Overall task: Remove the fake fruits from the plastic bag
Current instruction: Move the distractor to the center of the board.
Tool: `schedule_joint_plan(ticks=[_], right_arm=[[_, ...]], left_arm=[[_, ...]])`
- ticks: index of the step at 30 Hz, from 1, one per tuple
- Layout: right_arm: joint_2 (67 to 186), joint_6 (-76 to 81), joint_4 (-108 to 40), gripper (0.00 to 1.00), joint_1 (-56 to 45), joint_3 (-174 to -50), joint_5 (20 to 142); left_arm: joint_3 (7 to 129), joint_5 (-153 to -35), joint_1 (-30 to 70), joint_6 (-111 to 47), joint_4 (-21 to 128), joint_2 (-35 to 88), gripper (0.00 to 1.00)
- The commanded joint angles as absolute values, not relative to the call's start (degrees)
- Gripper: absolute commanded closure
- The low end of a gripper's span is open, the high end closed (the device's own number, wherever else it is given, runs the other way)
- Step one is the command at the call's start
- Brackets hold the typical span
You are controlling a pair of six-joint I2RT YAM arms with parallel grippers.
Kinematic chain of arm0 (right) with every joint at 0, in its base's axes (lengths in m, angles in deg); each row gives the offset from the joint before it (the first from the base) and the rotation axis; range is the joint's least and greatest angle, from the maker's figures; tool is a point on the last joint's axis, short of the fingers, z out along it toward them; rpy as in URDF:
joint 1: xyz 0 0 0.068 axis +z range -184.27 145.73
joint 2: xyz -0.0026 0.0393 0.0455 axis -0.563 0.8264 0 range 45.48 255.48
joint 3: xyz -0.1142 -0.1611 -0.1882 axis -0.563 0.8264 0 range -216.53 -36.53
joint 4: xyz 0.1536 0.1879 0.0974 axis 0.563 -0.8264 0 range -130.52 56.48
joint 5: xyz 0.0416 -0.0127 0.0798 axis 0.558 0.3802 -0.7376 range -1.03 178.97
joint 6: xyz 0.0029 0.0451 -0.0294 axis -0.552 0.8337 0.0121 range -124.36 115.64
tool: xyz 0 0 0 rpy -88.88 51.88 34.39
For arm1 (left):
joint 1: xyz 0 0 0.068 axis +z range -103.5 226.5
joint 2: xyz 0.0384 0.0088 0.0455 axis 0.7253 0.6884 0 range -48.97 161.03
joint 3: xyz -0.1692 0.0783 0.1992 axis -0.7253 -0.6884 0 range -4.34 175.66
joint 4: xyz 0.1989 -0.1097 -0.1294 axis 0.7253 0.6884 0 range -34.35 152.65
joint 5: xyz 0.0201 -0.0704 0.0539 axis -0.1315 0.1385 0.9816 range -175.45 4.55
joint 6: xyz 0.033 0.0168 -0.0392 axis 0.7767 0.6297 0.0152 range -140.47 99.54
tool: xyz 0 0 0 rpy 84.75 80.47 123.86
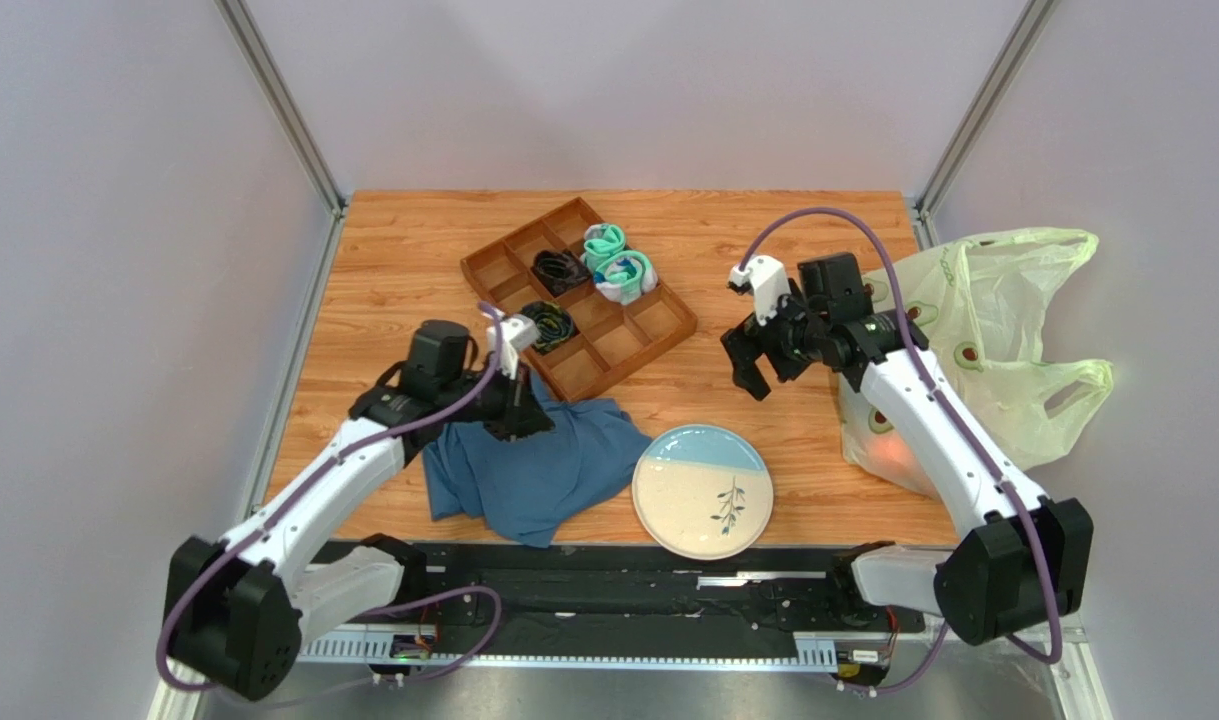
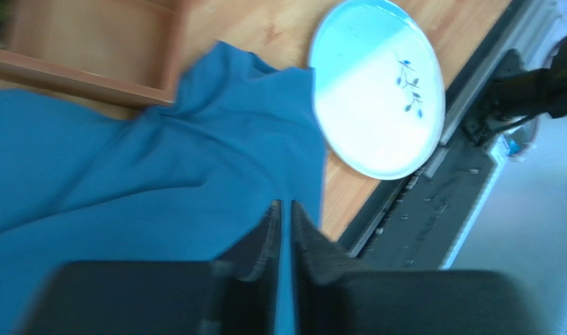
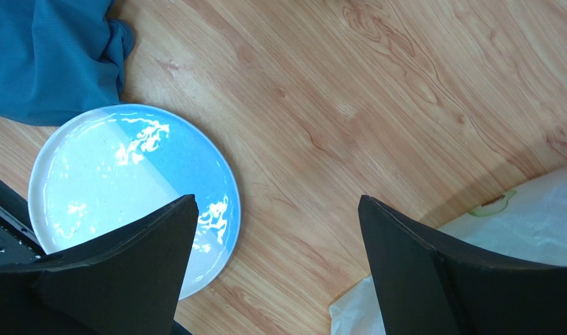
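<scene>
Left gripper [image 2: 282,234] closed and empty above blue cloth [image 2: 160,181], lower left of top view. Right gripper [image 3: 278,265] spread open above tabletop [image 3: 349,105]. Plastic bag [image 1: 1006,323] far right.

fake fruits [image 1: 881,450]: just a reddish smudge through the plastic bag [image 1: 1006,323] | bag partly behind right arm [image 1: 931,417] | tray [image 2: 90,49]: blurred, cut off at top

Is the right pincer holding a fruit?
No, the right pincer gapes wide open, with only the wooden table showing between its fingers.
</scene>
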State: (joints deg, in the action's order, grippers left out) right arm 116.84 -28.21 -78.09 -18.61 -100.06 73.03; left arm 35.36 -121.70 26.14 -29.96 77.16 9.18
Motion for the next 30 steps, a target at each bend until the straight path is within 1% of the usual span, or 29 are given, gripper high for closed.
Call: schedule_joint_plan(ticks=[1, 4, 6, 8, 10, 11, 12, 13, 15, 17, 20, 21, 22, 23, 24, 26, 27, 28, 29, 30], right_arm=[[120.45, -29.15, -79.40, 0.10, -17.65, -106.91, 72.72], [124.40, -27.39, -78.26, 0.11, -17.22, -109.82, 71.57], [127.64, -26.33, -77.29, 0.12, -16.86, -112.98, 71.05], [129.59, -25.72, -76.50, 0.12, -16.25, -115.79, 70.17], [132.92, -26.67, -75.88, 0.13, -15.29, -116.94, 69.99], [134.33, -27.29, -75.79, 0.13, -14.85, -117.91, 69.99], [136.69, -27.99, -75.88, 0.14, -14.58, -118.26, 70.08], [138.28, -28.52, -75.97, 0.15, -13.88, -118.70, 69.90], [142.31, -30.36, -77.02, 0.18, -13.35, -120.55, 69.11], [144.53, -33.34, -77.55, 0.20, -11.77, -122.13, 70.25], [148.57, -37.91, -77.11, 0.23, -9.92, -123.53, 72.27], [149.71, -39.23, -77.20, 0.27, -9.66, -125.02, 72.62], [152.16, -40.29, -77.81, 0.28, -8.96, -126.08, 73.41], [153.58, -41.96, -78.16, 0.30, -8.61, -127.22, 73.76], [154.90, -42.76, -78.77, 0.34, -8.51, -129.93, 73.94], [159.55, -44.07, -81.32, 0.38, -7.99, -133.10, 74.47], [161.39, -45.21, -82.55, 0.45, -7.81, -136.86, 74.56], [164.11, -45.40, -85.08, 0.46, -7.81, -138.55, 75.17], [165.53, -45.49, -86.15, 0.48, -7.72, -140.40, 75.35], [166.59, -45.92, -87.12, 0.53, -7.55, -141.81, 75.35]], left_arm=[[36.44, -123.16, 21.89, -33.73, 75.78, 18.77, 1.00], [35.74, -121.14, 21.54, -37.06, 73.06, 26.16, 1.00], [35.74, -116.75, 21.71, -39.35, 74.01, 30.02, 1.00], [36.35, -111.77, 23.72, -40.50, 77.50, 32.14, 1.00], [37.05, -109.10, 29.25, -41.74, 79.89, 36.00, 1.00], [36.53, -115.79, 31.01, -43.39, 78.08, 38.71, 1.00], [37.31, -116.38, 32.33, -44.27, 78.41, 39.87, 1.00], [38.54, -115.52, 32.43, -45.24, 81.89, 40.49, 1.00], [41.09, -111.13, 32.52, -47.44, 84.37, 39.80, 1.00], [43.02, -103.76, 33.66, -49.72, 89.73, 38.57, 1.00], [42.33, -99.44, 43.99, -52.19, 92.81, 36.82, 1.00], [43.03, -96.64, 46.04, -52.80, 94.74, 36.29, 1.00], [44.08, -92.96, 47.89, -53.33, 97.02, 34.54, 1.00], [44.52, -92.40, 50.17, -52.99, 96.95, 33.57, 1.00], [44.96, -92.13, 51.06, -52.64, 96.78, 32.69, 1.00], [45.84, -92.83, 52.64, -51.07, 93.89, 30.22, 1.00], [46.02, -93.70, 52.65, -49.83, 91.70, 29.35, 1.00], [46.37, -96.76, 52.56, -47.65, 90.98, 27.51, 1.00], [46.37, -97.22, 51.26, -47.10, 90.89, 26.62, 1.00], [46.29, -97.23, 50.29, -46.40, 91.06, 25.74, 1.00]])
